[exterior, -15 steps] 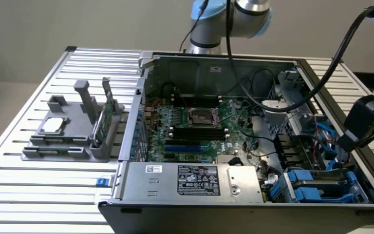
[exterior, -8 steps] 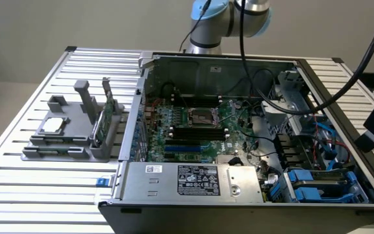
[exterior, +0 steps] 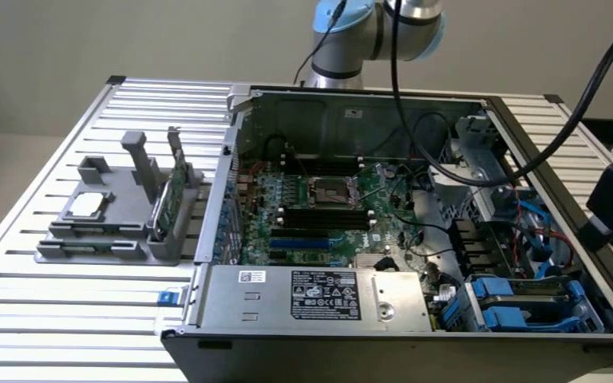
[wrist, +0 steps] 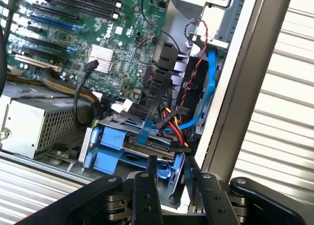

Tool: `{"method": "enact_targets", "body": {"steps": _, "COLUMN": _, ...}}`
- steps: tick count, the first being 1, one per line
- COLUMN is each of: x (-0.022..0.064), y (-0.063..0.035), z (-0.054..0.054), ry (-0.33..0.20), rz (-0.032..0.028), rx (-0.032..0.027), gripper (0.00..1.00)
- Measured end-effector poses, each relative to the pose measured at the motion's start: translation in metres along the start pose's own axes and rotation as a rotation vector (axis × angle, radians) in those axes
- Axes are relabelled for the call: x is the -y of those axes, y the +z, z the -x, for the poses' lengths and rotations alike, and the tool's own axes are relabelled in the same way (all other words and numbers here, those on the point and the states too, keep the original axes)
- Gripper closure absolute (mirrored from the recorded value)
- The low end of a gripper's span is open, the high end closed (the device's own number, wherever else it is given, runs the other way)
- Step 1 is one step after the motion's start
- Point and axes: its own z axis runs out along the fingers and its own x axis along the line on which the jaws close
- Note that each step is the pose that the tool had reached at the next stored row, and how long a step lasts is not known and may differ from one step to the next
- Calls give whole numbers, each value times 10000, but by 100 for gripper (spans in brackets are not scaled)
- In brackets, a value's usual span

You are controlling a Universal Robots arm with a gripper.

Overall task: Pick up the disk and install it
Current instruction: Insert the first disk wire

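The disk (exterior: 528, 294), a grey drive with blue rails, lies flat in the drive bay at the near corner of the open computer case, on the exterior view's right. In the wrist view the disk (wrist: 128, 155) sits just beyond my fingertips, with red, yellow and black cables running to its end. My gripper (exterior: 611, 227) hangs above the case's wall on the exterior view's right, a little past the bay. In the wrist view the gripper (wrist: 169, 170) is open, its two black fingers (wrist: 147, 186) apart with nothing between them.
The case holds a green motherboard (exterior: 328, 207), a silver power supply (exterior: 318, 297) along its near side and blue cables (wrist: 212, 83) by the wall. On the slatted table (exterior: 93, 319) a grey fixture (exterior: 109, 231) carries a small silver chip (exterior: 89, 204) and an upright green card (exterior: 179, 179).
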Motion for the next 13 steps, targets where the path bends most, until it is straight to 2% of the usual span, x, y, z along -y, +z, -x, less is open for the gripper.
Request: {"method": "enact_targets", "body": {"steps": 13, "x": 3, "y": 130, "z": 8, "ry": 2357, "rz": 183, "rx": 78, "gripper": 64}}
